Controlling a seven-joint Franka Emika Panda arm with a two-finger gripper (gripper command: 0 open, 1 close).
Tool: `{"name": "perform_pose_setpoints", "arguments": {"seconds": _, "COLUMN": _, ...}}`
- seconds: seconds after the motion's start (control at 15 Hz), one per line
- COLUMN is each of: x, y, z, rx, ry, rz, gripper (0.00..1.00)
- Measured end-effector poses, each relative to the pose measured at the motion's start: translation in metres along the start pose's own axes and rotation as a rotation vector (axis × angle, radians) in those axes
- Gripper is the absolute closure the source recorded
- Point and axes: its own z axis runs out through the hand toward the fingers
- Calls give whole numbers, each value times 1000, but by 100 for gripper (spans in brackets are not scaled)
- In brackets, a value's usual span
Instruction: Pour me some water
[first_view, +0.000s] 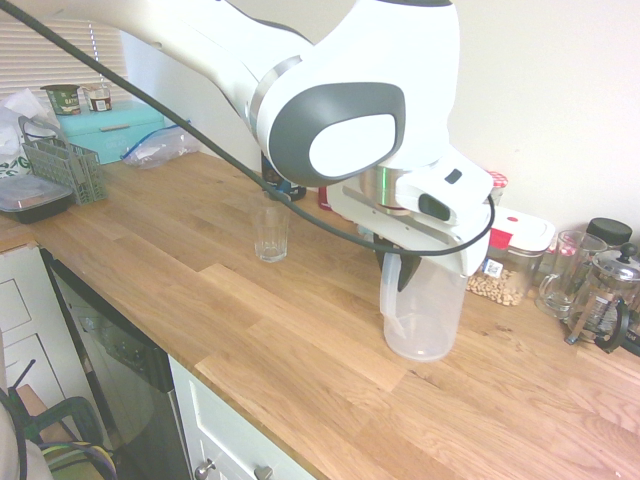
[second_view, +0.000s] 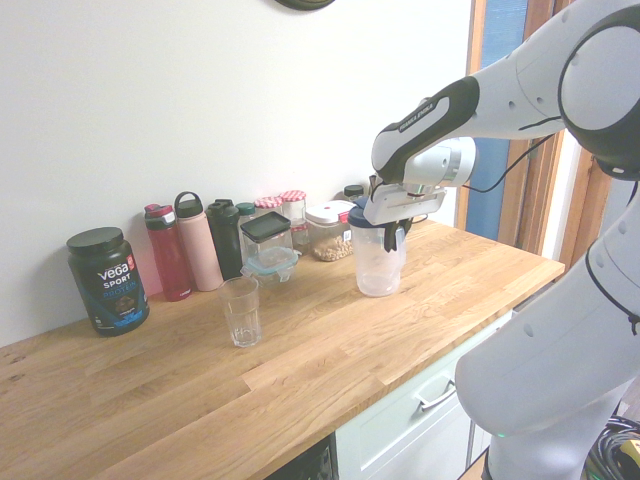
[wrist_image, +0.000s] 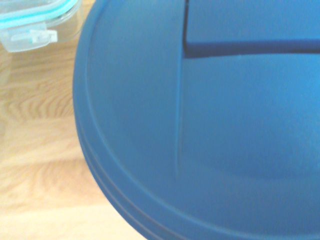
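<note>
One pitcher, blue lid, upright on worktop; gripper at its handle, nearly closed, grip on handle unclear. Glass upright, well apart from pitcher. Protein tub, bottles along wall.

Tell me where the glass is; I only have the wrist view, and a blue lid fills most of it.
Observer: The glass stands left of the pitcher in the second exterior view.
Operator: Is the glass upright?
Observer: Yes, upright, with its mouth up.
Operator: And is the pitcher lifted?
Observer: No, its base rests on the counter.
</note>
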Motion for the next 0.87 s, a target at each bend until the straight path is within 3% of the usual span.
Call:
{"name": "perform_pose_setpoints", "arguments": {"seconds": 0.6, "x": 3, "y": 4, "z": -3, "rx": 6, "ry": -19, "rz": 16, "gripper": 0}}
{"name": "perform_pose_setpoints", "arguments": {"seconds": 0.87, "x": -12, "y": 17, "z": -50, "rx": -112, "ry": -97, "rz": -32, "gripper": 0}}
